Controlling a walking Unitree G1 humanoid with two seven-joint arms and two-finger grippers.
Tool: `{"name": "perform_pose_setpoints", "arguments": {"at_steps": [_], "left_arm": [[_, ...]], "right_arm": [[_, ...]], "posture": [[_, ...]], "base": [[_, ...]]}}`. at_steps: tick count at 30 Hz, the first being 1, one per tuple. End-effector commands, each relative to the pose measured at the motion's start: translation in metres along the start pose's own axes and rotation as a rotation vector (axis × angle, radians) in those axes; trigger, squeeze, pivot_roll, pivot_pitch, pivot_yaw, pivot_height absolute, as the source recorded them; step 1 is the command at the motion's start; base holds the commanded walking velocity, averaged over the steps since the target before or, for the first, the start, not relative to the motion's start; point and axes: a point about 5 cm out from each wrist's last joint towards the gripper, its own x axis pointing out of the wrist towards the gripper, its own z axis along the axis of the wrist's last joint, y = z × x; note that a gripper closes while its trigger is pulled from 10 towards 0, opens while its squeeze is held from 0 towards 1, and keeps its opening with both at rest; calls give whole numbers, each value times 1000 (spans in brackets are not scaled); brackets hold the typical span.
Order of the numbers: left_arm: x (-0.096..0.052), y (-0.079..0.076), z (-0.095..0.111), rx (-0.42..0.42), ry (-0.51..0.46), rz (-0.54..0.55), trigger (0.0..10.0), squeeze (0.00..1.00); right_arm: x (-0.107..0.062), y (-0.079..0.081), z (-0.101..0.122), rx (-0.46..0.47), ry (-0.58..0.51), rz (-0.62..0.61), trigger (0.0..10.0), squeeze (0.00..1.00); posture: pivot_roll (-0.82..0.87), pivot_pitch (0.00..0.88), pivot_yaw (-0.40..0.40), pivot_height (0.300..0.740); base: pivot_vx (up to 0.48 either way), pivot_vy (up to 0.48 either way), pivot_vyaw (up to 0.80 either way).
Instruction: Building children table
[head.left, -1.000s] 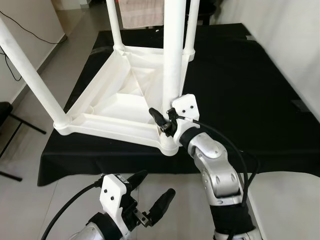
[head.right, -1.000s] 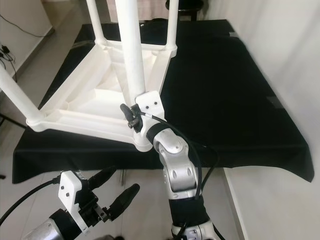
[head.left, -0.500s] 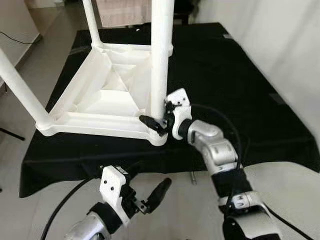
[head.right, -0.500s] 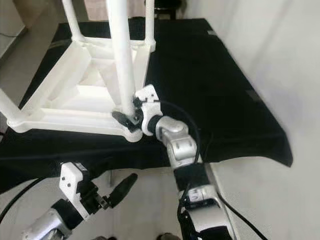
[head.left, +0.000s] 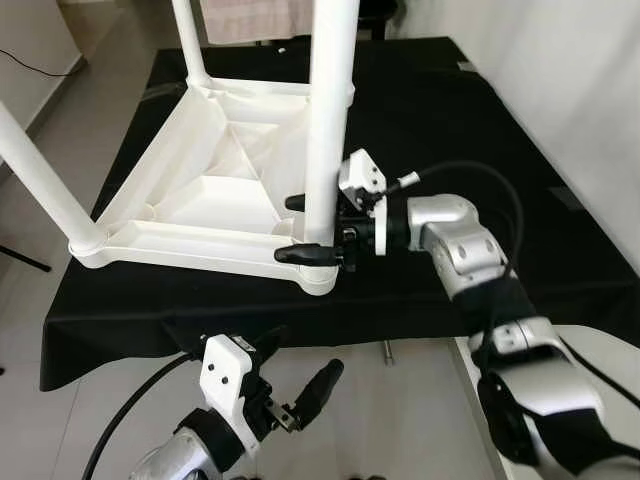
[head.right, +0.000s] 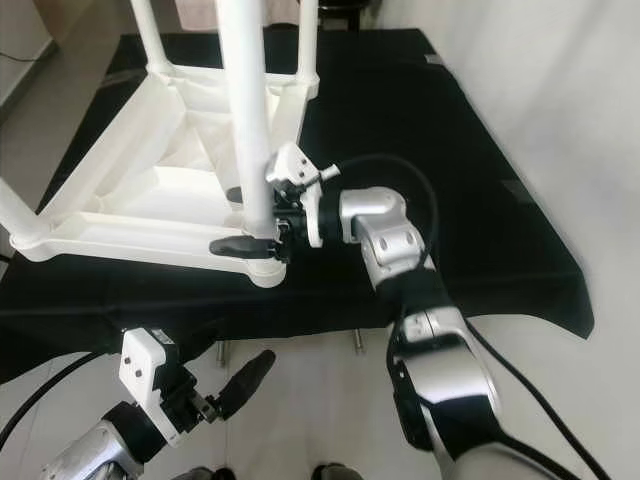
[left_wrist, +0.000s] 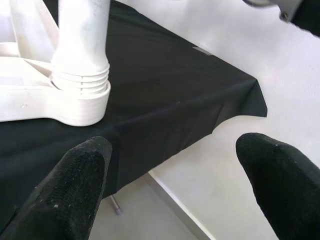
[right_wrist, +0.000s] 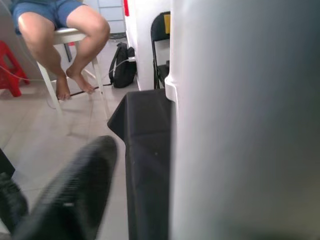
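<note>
Right gripper (head.left: 300, 228) now straddling the near leg of the upturned white plastic children's table (head.left: 190, 190)

The table lies upside down on the black cloth-covered platform (head.left: 430, 100), legs up; the gripper's black fingers are spread, one on each side of the round white leg (head.left: 328, 120) just above its socket, where a second ago they sat bunched at the corner; the forearm has swung level; left gripper (head.left: 295, 385) hangs spread below the cloth edge.

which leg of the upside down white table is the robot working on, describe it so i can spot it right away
On the black-draped platform lies an upturned white plastic table, legs pointing up. The leg in question rises from the corner nearest the robot. Unlike the other legs, it has the right gripper with a black finger on either side of its base.
</note>
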Motion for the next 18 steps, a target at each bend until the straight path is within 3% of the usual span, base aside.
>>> {"name": "perform_pose_setpoints", "arguments": {"at_steps": [1,10,16,17,18], "left_arm": [[-1,-4,0,-4,5,-3,10000,0],[-4,-9,0,-16,13,-9,10000,0],[-5,-9,0,-21,17,-12,10000,0],[-5,-10,0,-22,16,-11,10000,0],[-5,-10,0,-22,16,-11,10000,0]], "right_arm": [[8,3,1,-12,-5,56,0,0],[3,5,-1,-19,3,191,0,0],[-3,0,-13,-25,36,81,0,0],[-2,-4,-28,22,87,-111,0,0],[-2,-4,-28,22,87,-111,0,0]], "posture": [[56,191,-43,740],[58,210,-33,740],[54,211,-33,740],[47,211,-45,740],[47,211,-45,740]], "base": [[0,0,0],[0,0,0],[0,0,0],[0,0,0],[0,0,0]]}}
